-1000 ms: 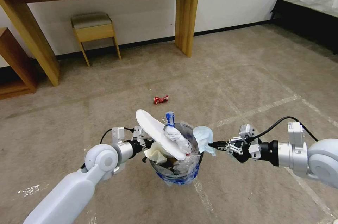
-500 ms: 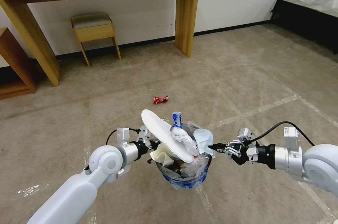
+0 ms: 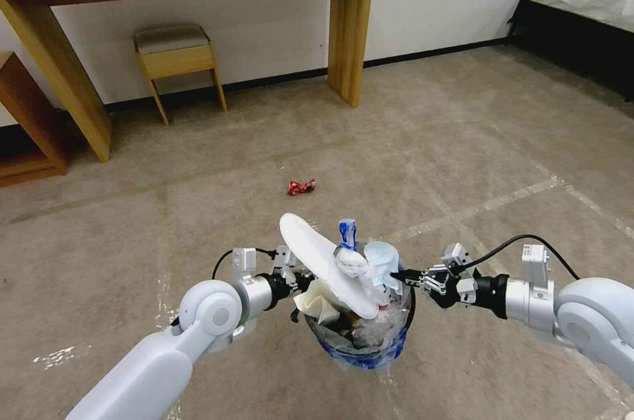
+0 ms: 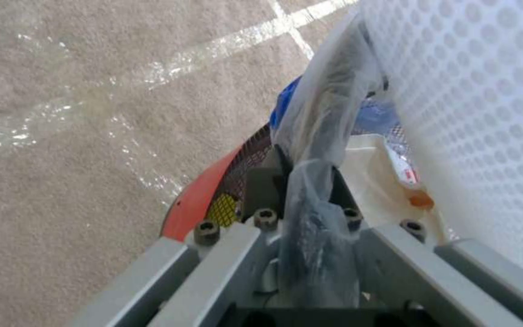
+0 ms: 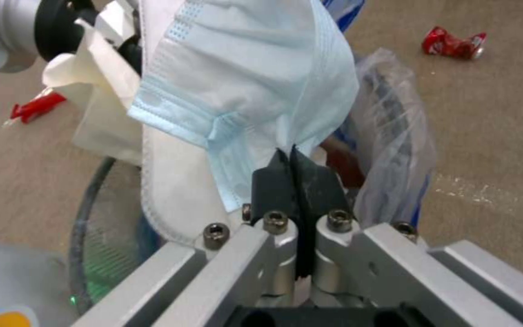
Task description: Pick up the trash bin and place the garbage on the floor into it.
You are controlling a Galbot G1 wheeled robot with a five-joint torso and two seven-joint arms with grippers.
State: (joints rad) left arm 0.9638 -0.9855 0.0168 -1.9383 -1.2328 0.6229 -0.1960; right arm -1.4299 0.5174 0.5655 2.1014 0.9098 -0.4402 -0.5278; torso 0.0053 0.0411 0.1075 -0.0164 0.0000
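From the head camera, the trash bin [image 3: 360,334] hangs low and central between the two arms, off the carpet by the look of it, already crammed — a white slipper sole [image 3: 323,261] lies slanted across its top, with a knotted white-and-blue bundle [image 3: 349,255] on it. The left claw [image 3: 298,280] is in at the bin's left rim, carrying it so the bin can travel to the litter instead of the litter to the bin. The right claw [image 3: 398,275] reaches in from the right with a pale-blue face mask [image 3: 383,260] poised over the opening, judged ready to drop. One red crumpled drink can lies on the floor ahead, well apart from the bin, this side of the wooden counter [image 3: 347,24] and stool [image 3: 173,53]. Over to the left wrist camera: the left claw [image 4: 306,181] is clamped on the grey rim and the clear bag liner [image 4: 319,136] bunched over it — a pinch on the rim is the only handle this bin offers; the red base [image 4: 198,200] shows below, the dotted slipper sole [image 4: 473,113] close alongside. Right wrist camera now: the right claw [image 5: 293,165] has its black tips pressed together on the face mask's [image 5: 249,81] lower edge, so it hangs over the bin's rim [image 5: 89,213]. The red can [image 5: 454,42] sits beyond, and another red bit shows near the left claw.
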